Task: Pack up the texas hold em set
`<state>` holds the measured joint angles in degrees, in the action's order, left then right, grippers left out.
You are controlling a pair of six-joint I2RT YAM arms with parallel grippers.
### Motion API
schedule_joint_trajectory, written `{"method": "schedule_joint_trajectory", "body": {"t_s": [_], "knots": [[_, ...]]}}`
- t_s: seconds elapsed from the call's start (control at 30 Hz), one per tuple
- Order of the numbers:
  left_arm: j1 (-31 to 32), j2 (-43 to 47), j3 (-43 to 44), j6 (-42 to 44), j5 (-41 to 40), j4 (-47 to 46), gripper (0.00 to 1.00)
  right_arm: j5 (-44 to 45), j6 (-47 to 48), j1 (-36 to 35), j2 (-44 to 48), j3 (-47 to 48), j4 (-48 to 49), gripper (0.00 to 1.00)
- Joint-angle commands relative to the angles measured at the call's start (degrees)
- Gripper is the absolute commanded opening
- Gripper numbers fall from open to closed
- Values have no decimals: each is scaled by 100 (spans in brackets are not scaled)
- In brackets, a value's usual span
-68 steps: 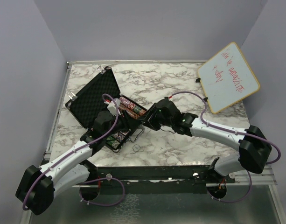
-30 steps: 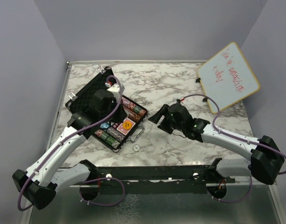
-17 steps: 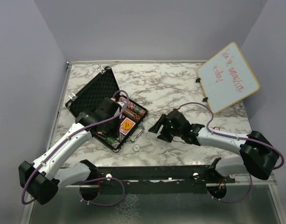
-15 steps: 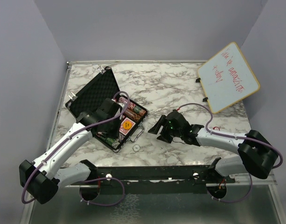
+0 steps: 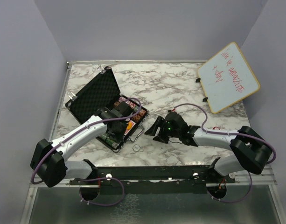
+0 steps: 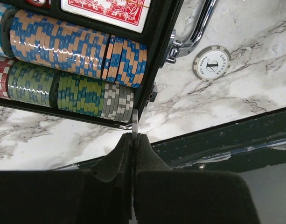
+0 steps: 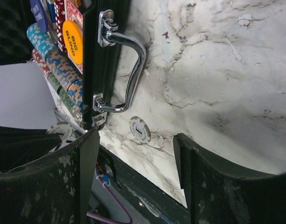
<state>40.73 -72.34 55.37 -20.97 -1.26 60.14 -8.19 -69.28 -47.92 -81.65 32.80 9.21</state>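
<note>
The left arm [image 5: 77,137] reaches forward and inward from its base, its wrist bent downward. The left hand [image 6: 134,136] has its two dark fingers [image 6: 118,156] pressed together, pinching a thin poker chip [image 6: 134,123] edge-on at the tips. The right arm [image 5: 212,137] stretches low and leftward, nearly flat. The right hand [image 7: 136,140] points left with its fingers [image 7: 89,161] spread wide apart, nothing between them.

A robotics lab test booth is shown: a white marble-patterned tabletop [image 5: 180,84] is enclosed by plain pale lilac walls [image 5: 147,28], a black metal mounting rail [image 5: 156,173] is fixed along the bottom edge, and a wood-framed whiteboard [image 5: 228,77] is propped at upper right.
</note>
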Motion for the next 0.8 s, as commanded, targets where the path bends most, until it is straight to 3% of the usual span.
{"method": "schedule_joint_trajectory", "body": {"t_s": [0.0, 0.5, 0.77], "knots": [[88, -133, -18, -166, -337, 143, 0, -225, 210, 2, -70, -37, 250, 70], [252, -398, -36, -74, -183, 112, 0, -256, 29, 2, -117, -208, 471, 70], [326, -603, 23, -214, -569, 219, 0, -210, -50, 6, -2, -314, 527, 69]]}}
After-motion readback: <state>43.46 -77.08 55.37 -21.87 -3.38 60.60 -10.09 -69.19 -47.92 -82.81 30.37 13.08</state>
